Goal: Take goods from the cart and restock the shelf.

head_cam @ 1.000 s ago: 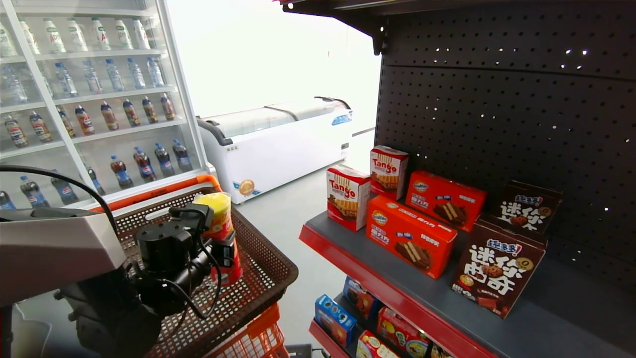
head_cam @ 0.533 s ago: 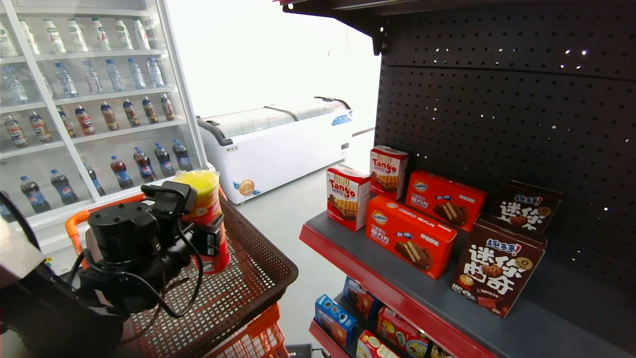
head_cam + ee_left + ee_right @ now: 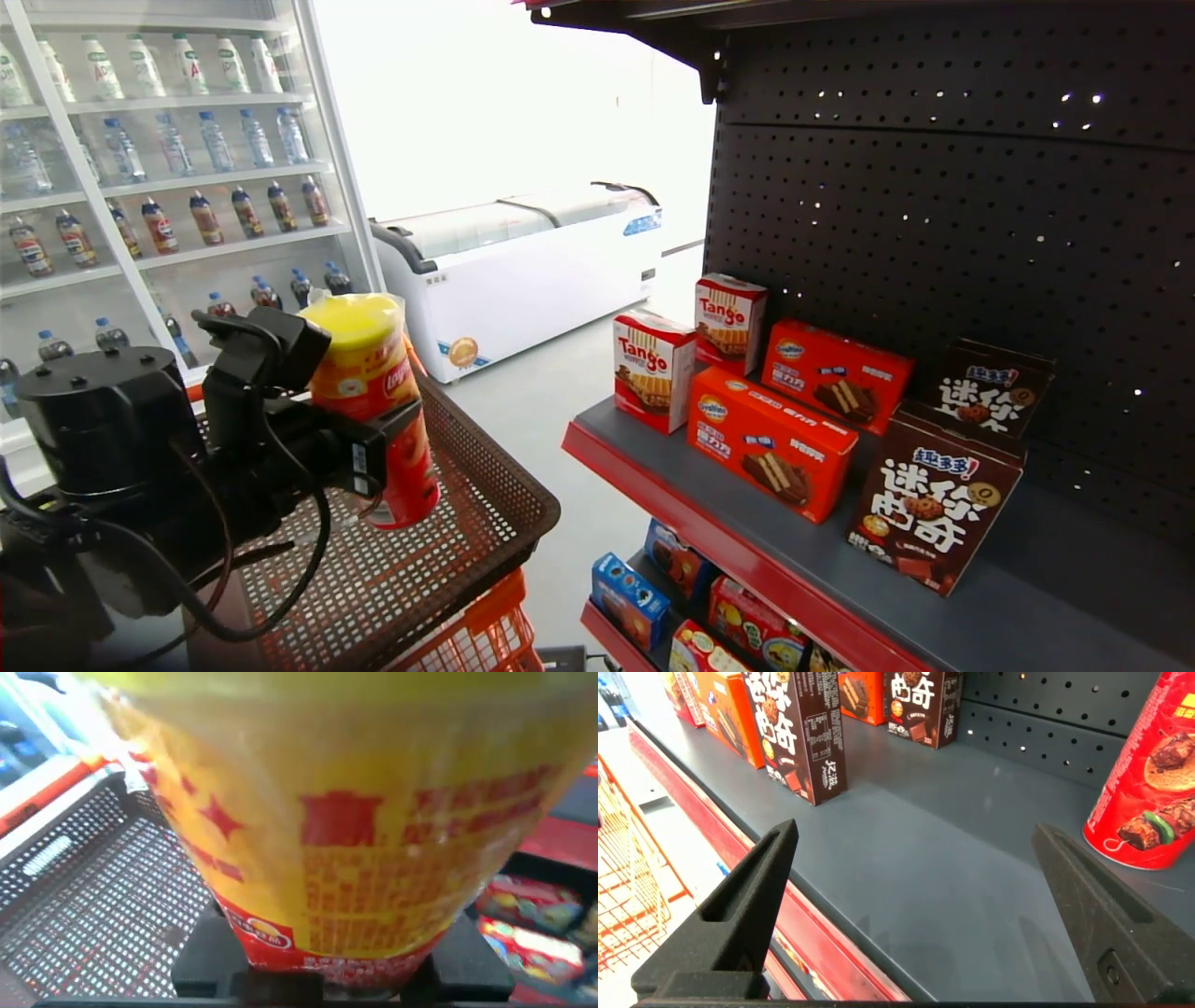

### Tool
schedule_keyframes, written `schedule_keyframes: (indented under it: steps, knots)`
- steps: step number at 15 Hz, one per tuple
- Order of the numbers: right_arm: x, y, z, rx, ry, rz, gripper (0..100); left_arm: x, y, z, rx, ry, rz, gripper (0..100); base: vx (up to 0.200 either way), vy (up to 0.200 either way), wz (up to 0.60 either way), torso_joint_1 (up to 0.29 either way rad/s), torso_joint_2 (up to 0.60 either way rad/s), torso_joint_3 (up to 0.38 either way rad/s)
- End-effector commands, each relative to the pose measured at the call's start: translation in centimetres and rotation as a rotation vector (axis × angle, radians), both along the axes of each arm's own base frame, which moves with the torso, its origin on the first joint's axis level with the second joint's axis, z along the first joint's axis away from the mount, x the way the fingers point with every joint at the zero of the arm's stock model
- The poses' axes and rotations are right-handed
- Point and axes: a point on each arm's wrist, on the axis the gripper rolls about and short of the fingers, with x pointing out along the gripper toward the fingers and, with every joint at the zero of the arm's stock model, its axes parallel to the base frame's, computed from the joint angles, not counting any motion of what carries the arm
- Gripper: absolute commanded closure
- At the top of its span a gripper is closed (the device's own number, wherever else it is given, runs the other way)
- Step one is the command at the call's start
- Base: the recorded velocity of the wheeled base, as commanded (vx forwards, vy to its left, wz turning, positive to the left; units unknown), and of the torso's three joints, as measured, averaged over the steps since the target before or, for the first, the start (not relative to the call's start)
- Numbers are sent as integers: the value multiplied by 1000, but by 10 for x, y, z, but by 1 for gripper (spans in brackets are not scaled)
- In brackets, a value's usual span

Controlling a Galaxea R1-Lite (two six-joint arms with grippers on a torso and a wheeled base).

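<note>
A red chips can with a yellow lid (image 3: 373, 401) hangs tilted above the brown mesh cart basket (image 3: 485, 509), and my left gripper (image 3: 353, 415) is shut on its middle. In the left wrist view the can (image 3: 355, 821) sits close against the camera, with the basket mesh (image 3: 93, 905) below it. My right gripper (image 3: 915, 924) stands open, nothing between its fingers (image 3: 738, 915), just above the grey shelf board (image 3: 952, 849). The shelf (image 3: 747, 537) lies to the right of the cart.
On the shelf stand wafer boxes (image 3: 653, 369), orange-red boxes (image 3: 770, 439) and dark brown cookie boxes (image 3: 929, 499). A red can (image 3: 1148, 793) stands near the pegboard back. A drinks cooler (image 3: 168, 187) and a chest freezer (image 3: 523, 261) stand behind the cart.
My left gripper has lifted the chips can up from the cart basket, and the can now sits higher and closer to the camera. Nothing on the shelf has moved.
</note>
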Motion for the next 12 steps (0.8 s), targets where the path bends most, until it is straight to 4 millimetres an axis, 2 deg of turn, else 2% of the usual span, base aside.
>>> schedule_keyframes:
  steps: [1,3,9,12]
  knots:
    - [0,0,0,0,0,0,0,-22,3,27,-24,-57,-51,100,0,0,0,0,0,0]
    - [0,0,0,0,0,0,0,-34,5,38,-35,-34,-147,100,0,0,0,0,0,0]
    - [0,0,0,0,1,0,0,-44,6,57,-66,-2,-356,100,0,0,0,0,0,0]
    - [0,0,0,0,0,0,0,-42,10,66,-57,-21,-365,100,0,0,0,0,0,0]
